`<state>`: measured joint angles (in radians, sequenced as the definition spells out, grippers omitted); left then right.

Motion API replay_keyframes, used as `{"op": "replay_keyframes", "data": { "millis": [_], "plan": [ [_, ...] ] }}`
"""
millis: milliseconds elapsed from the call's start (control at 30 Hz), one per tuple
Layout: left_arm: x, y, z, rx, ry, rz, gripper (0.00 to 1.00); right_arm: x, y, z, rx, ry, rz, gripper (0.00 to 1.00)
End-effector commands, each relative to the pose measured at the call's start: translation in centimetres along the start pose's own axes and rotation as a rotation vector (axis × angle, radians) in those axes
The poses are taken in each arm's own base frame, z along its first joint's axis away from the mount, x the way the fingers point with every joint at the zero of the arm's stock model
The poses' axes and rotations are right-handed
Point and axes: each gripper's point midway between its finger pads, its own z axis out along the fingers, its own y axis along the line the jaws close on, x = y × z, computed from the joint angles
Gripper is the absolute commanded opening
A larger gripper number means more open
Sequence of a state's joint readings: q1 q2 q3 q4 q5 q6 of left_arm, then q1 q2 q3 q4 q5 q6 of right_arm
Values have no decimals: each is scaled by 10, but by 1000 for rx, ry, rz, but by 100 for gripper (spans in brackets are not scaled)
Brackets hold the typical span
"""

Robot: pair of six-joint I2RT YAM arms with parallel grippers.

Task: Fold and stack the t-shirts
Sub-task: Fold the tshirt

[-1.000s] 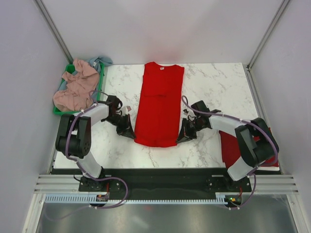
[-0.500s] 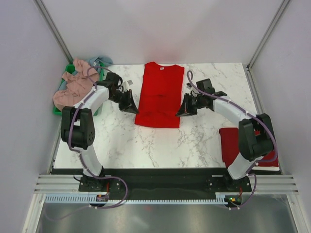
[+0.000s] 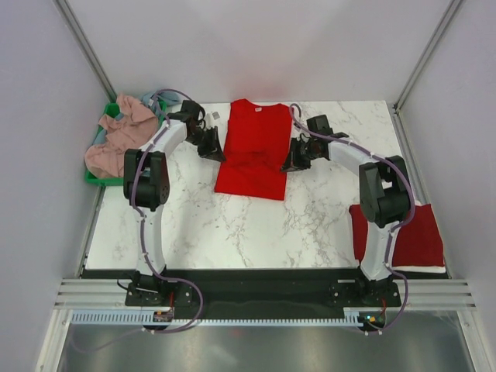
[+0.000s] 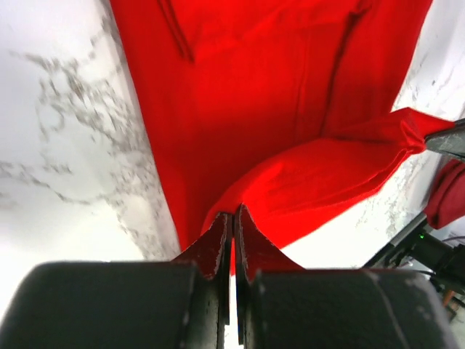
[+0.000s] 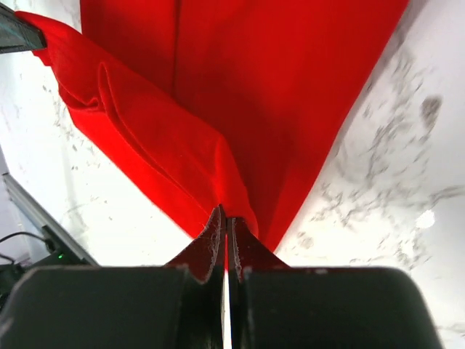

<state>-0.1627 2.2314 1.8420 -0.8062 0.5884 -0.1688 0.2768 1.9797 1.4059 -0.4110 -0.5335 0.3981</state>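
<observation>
A bright red t-shirt [image 3: 254,147] lies lengthwise on the marble table, its lower part lifted and doubled back toward the collar. My left gripper [image 3: 214,147] is shut on the hem's left corner, seen in the left wrist view [image 4: 232,218]. My right gripper [image 3: 291,160] is shut on the hem's right corner, seen in the right wrist view [image 5: 225,218]. The lifted hem [image 4: 327,182] hangs between the two grippers above the flat part of the shirt. A folded red t-shirt [image 3: 403,232] lies at the table's right front. Pink [image 3: 120,139] and grey-blue [image 3: 161,98] shirts sit at the left.
A green bin [image 3: 99,177] at the table's left edge holds the pink and grey-blue shirts. Frame posts rise at the back corners. The marble table [image 3: 232,232] runs to a black front rail where both arm bases stand.
Both grippers have carried the red shirt's hem away from the front toward the collar, folding the shirt over itself; its visible length on the table has shortened.
</observation>
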Motion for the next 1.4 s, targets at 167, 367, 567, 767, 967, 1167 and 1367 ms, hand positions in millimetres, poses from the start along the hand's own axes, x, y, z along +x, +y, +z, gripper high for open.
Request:
{"op": "replay_keyframes", "data": {
  "millis": [167,367,567,767,967,1167,1367],
  "plan": [
    [-32,5,13,-16,-58,110,2,-50,-7,14,32,-93,-110,0],
    [-45,8,23,-53,-85,146,2,-53,-18,22,66,-94,-107,5],
    [-61,1,24,-91,-128,192,2,-53,-19,19,72,-101,-127,2],
    [-63,8,25,-129,-134,194,2,-63,-20,25,74,-114,-145,2],
    [-69,18,23,-198,-154,204,2,-69,-21,28,79,-123,-163,1],
    [-73,22,21,-230,-165,217,2,-71,-24,29,90,-127,-169,2],
    [-83,12,15,-260,-196,269,34,-96,-3,23,51,-203,-224,32]
  ]
}}
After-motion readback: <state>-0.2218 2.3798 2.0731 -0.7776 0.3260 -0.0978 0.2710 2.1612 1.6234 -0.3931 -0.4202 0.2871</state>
